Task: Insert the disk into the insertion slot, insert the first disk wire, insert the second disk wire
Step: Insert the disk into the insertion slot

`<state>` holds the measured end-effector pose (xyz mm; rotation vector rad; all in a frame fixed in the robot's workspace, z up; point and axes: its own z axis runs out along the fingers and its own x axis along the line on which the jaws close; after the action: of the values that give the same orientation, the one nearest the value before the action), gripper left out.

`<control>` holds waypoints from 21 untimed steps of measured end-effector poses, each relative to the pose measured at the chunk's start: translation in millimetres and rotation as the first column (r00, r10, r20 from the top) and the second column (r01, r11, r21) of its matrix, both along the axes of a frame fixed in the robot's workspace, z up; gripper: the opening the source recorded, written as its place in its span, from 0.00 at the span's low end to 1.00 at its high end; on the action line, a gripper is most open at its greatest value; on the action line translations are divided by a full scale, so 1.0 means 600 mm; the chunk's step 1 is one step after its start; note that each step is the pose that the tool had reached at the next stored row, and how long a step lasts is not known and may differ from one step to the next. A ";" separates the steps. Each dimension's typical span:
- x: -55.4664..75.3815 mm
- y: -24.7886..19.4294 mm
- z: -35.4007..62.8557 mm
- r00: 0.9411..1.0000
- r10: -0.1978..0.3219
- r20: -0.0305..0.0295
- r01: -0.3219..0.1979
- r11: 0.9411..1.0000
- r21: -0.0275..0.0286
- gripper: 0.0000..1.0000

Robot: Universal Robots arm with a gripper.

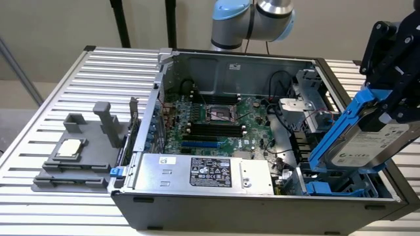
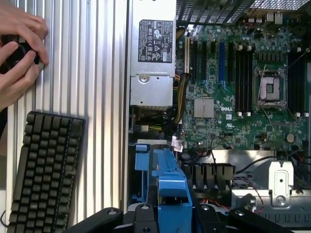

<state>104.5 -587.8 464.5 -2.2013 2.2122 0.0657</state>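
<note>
Ribbed aluminium slats make up the table (image 1: 98, 64), which fills the left of the exterior view. On it, at lower left, sits a matte grey plastic fixture (image 1: 46, 183) with upright posts, and a square metal-topped chip (image 1: 69, 149) lies in its recess.

At the centre stands the open computer case (image 1: 262, 211), a dark grey box with a smooth front wall. Inside, along its near edge, lies the power-supply box (image 1: 203, 172), a bright sheet-metal block with a black label. Behind that is the green motherboard (image 1: 223, 123), studded with black slots and a square socket. The robot arm (image 1: 253, 17) shows its rounded grey and pale-blue joints at top centre. A folded metal bracket cage (image 1: 308, 88) sits right of centre.

At the right edge, the black gripper (image 1: 392, 101) has its jaws partly closed, clamped on the upper end of the disk (image 1: 377, 142). The disk is a flat silver-grey slab with a white label, set in a glossy blue carrier (image 1: 341, 132). It hangs steeply tilted, its lower end down inside the case just above the insertion slot (image 1: 335, 189), the blue-clipped bay at lower right. Whether the two touch cannot be told.

The wrist view shows the carrier (image 2: 170, 189) gripped between black fingers (image 2: 141, 213), and over the slatted table a black keyboard (image 2: 46, 170) and a person's hand (image 2: 19, 48).
</note>
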 end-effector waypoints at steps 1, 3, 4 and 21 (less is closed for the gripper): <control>0.000 0.0000 -0.002 1.000 0.000 0.000 0.000 1.000 0.000 0.32; 0.000 -0.0001 -0.006 1.000 0.001 0.000 -0.001 1.000 0.000 0.32; 0.000 -0.0004 -0.009 1.000 0.001 0.000 -0.001 1.000 0.000 0.32; 0.000 -0.0062 -0.024 1.000 0.007 -0.014 -0.007 1.000 -0.002 0.32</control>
<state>104.6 -591.5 450.1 -2.2161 2.2133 0.0797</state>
